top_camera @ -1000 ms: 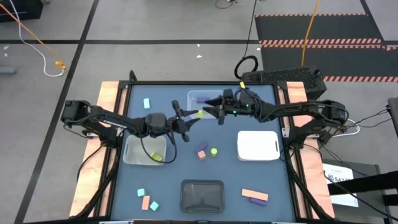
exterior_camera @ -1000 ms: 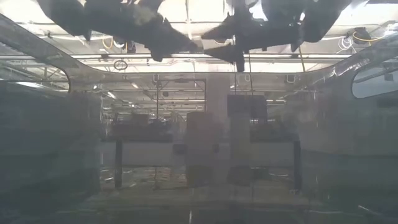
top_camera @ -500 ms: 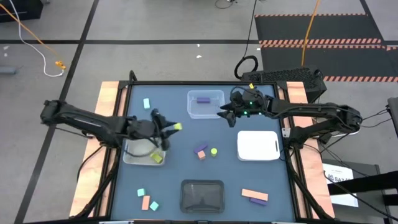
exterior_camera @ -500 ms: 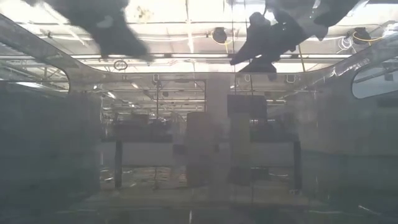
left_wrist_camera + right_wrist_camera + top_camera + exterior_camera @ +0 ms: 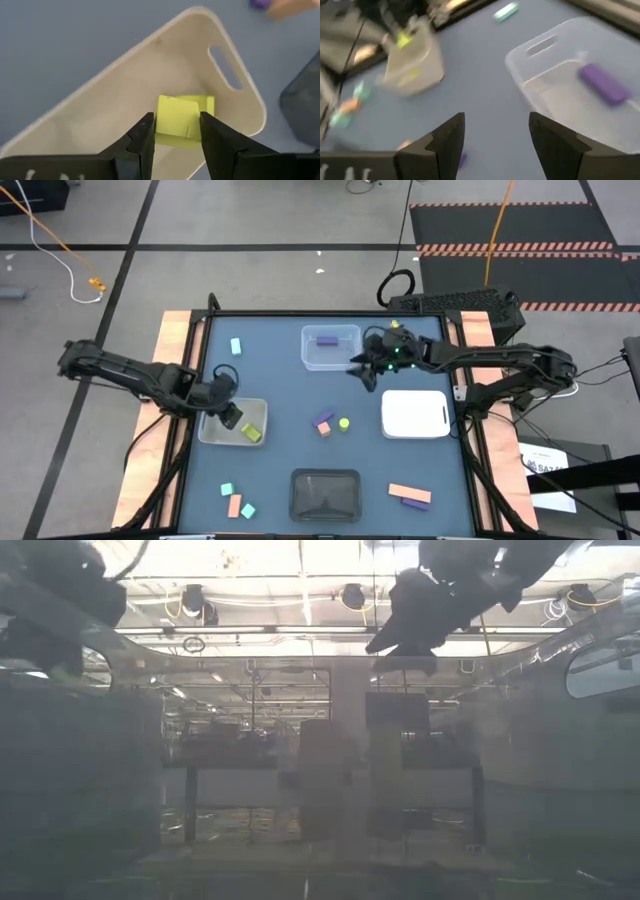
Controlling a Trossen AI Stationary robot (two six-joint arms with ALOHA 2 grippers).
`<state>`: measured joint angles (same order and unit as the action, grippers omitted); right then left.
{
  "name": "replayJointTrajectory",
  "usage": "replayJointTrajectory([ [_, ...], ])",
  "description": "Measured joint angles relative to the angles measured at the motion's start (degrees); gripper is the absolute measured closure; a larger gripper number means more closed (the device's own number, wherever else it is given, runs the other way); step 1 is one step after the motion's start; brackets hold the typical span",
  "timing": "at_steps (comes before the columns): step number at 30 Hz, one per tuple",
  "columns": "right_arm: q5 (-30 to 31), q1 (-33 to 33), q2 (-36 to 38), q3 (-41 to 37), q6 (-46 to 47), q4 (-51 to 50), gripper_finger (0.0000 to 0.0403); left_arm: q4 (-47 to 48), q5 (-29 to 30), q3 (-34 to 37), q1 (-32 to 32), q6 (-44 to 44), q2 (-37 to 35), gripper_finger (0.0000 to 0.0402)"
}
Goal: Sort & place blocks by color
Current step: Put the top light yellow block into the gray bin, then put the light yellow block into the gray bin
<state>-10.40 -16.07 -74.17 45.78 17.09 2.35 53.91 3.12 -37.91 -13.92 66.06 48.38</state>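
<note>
My left gripper (image 5: 230, 417) hangs over the translucent tray (image 5: 210, 435), shut on a yellow-green block (image 5: 175, 125). A second yellow-green block (image 5: 250, 434) lies flat in that tray. My right gripper (image 5: 360, 372) is open and holds nothing, hovering just beside the clear tray (image 5: 345, 358), where a purple bar (image 5: 326, 340) lies flat. At mid-table a purple block (image 5: 322, 420), a salmon block (image 5: 324, 430) and a yellow-green block (image 5: 343, 423) rest on the mat. My left gripper pinches the yellow-green block by two opposite side faces (image 5: 162, 125), one finger on each. The fingers come from above, pointing down. The block is lifted clear above the translucent tray's floor (image 5: 150, 65), over the other yellow-green block (image 5: 207, 105).
A white tray (image 5: 415, 413) sits at the right and a black tray (image 5: 324, 494) at the near edge. A cyan block (image 5: 236, 346) lies far left. Two cyan blocks and a salmon one (image 5: 234, 505) lie near left; a salmon bar (image 5: 410, 492) and a purple bar (image 5: 414, 501) near right.
My left gripper has carried the yellow-green block from mid-table beside the clear tray toward the left and near side, ending over the translucent tray. My right gripper has drawn back a little toward the right and come lower, still moving, open.
</note>
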Motion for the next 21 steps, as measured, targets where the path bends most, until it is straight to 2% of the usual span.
replayJointTrajectory([
  [5, -1.7, 5.2, -3.5, 0.0, -12.2, 0.1, 0.0193, 0.2, -1.0, 0.6, -0.2, 2.3, 3.4, 0.0271],
  [9, -1.7, 9.6, -6.5, 0.0, -19.2, 0.3, 0.0193, -0.1, -1.0, 0.6, -0.2, 4.7, 5.1, 0.0213],
  [15, -1.5, 13.7, -10.4, 0.0, -20.8, 2.2, 0.0193, -0.3, -1.7, 0.7, -0.2, 3.8, 5.6, 0.0137],
  [21, -1.5, 16.6, -12.0, 0.0, -21.2, 5.1, 0.0193, -0.2, -1.7, 0.7, -0.2, 2.9, 5.6, 0.012],
])
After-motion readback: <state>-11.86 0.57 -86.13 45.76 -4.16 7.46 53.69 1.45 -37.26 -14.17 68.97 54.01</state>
